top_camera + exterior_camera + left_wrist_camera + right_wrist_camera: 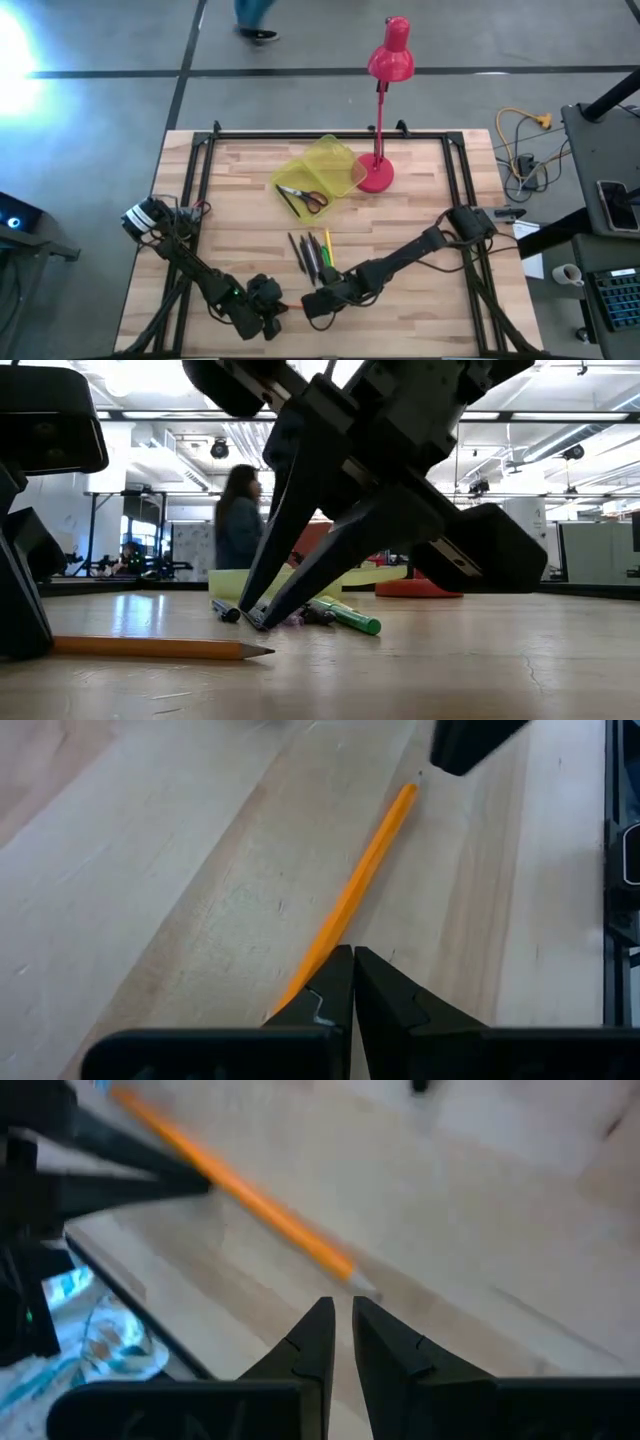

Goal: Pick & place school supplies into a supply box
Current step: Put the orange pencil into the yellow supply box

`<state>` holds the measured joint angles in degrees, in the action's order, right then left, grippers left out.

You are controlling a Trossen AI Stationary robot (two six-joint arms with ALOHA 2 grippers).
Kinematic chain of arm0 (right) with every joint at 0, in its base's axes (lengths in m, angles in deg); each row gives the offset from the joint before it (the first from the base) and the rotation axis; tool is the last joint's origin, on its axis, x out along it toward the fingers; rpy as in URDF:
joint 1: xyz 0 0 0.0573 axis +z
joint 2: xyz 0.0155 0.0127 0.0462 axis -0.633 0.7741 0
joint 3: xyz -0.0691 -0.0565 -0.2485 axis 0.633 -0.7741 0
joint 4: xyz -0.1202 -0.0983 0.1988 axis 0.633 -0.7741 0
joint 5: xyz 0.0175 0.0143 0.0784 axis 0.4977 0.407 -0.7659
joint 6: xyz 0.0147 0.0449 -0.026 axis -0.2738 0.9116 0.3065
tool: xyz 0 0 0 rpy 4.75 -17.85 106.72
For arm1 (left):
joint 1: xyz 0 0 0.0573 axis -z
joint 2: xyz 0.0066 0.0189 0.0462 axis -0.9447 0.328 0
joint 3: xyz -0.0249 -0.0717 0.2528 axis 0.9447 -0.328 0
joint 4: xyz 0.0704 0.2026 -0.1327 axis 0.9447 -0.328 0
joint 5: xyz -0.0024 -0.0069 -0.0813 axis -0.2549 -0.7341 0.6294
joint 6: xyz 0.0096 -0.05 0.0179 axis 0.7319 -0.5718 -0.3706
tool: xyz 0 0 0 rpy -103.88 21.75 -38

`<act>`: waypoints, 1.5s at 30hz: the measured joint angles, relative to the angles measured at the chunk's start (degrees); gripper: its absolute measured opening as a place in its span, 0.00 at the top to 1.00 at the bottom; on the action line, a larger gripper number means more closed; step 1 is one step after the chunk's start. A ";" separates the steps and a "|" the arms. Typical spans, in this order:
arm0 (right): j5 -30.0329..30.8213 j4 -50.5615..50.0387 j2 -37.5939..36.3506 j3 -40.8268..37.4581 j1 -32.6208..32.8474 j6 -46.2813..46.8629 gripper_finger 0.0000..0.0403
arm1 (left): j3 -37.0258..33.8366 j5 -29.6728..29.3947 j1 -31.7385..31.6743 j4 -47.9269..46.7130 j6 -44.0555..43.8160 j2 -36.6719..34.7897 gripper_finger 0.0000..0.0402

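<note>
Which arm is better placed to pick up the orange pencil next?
Left. The left gripper sits right by the middle of the orange pencil, fingers shut beside it. The right gripper is near the tip, fingers almost shut.

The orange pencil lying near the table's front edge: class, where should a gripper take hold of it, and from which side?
Grip the orange pencil at mid-shaft, coming straight down from above with the fingers across its length. It lies flat on the bare table, so only its two long sides are open. The left gripper already sits by its mid-shaft, so probably take the middle.
</note>
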<state>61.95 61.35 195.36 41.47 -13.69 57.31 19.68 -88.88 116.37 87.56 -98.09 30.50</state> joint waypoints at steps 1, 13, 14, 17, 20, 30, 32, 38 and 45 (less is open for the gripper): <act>0.16 -0.02 0.00 -0.15 -0.12 0.54 0.92 | -0.03 0.00 0.00 0.03 0.09 0.00 1.00; 3.80 1.04 0.09 -0.15 0.17 6.99 0.92 | -0.68 0.25 0.02 0.43 0.95 -0.09 1.00; 4.28 1.10 0.10 0.05 0.37 8.58 0.92 | -0.68 0.24 0.02 0.46 0.97 -0.09 1.00; 4.13 1.48 0.08 0.17 1.03 13.77 0.92 | -0.70 0.25 0.02 0.68 1.04 -0.09 1.00; 4.11 1.31 0.10 0.12 1.28 15.38 0.92 | -0.74 0.30 0.02 0.90 1.08 -0.09 1.00; 7.26 -0.23 1.50 0.87 1.69 18.31 0.92 | -0.74 0.52 0.04 0.98 1.30 -0.09 1.00; 7.30 -0.54 2.47 1.87 1.95 17.34 0.92 | -0.74 0.66 0.04 1.01 1.30 -0.09 1.00; 10.05 -2.21 3.10 5.03 2.00 15.21 0.92 | -0.94 0.84 0.07 1.29 1.30 -0.09 1.00; 10.07 -8.02 2.98 6.83 1.56 15.16 0.92 | -0.98 1.08 0.07 1.25 1.32 -0.09 1.00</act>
<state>72.02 53.33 198.34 48.30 -12.13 72.46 18.69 -87.80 116.44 88.81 -96.77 30.41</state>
